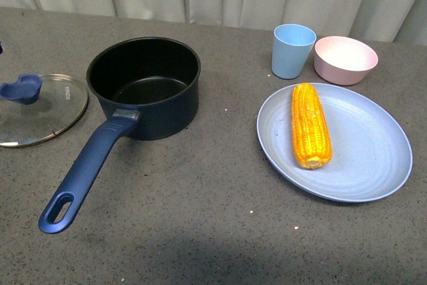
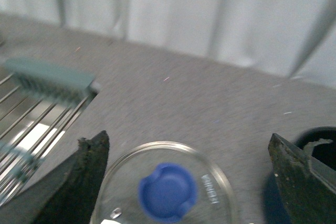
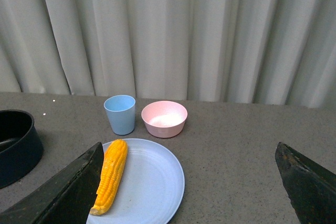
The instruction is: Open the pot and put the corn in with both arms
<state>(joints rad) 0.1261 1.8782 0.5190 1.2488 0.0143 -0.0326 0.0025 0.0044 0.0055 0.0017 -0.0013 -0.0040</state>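
The dark blue pot [image 1: 167, 113] stands uncovered at centre-left, black inside, its long handle [image 1: 83, 171] pointing toward the front. Its glass lid [image 1: 50, 115] with a blue knob [image 1: 21, 89] lies flat on the table to the pot's left. The yellow corn [image 1: 310, 125] lies on a light blue plate [image 1: 367, 158] at the right. Neither arm shows in the front view. My left gripper [image 2: 188, 140] hangs open over the lid [image 2: 210, 182] and knob [image 2: 168, 191], holding nothing. My right gripper [image 3: 189, 148] is open above the table, right of the corn [image 3: 111, 174].
A light blue cup [image 1: 293, 50] and a pink bowl [image 1: 345, 59] stand behind the plate. A wire rack [image 2: 31, 129] lies beyond the lid in the left wrist view. The pot's rim [image 2: 323, 140] shows by one left finger. Curtains hang behind the table.
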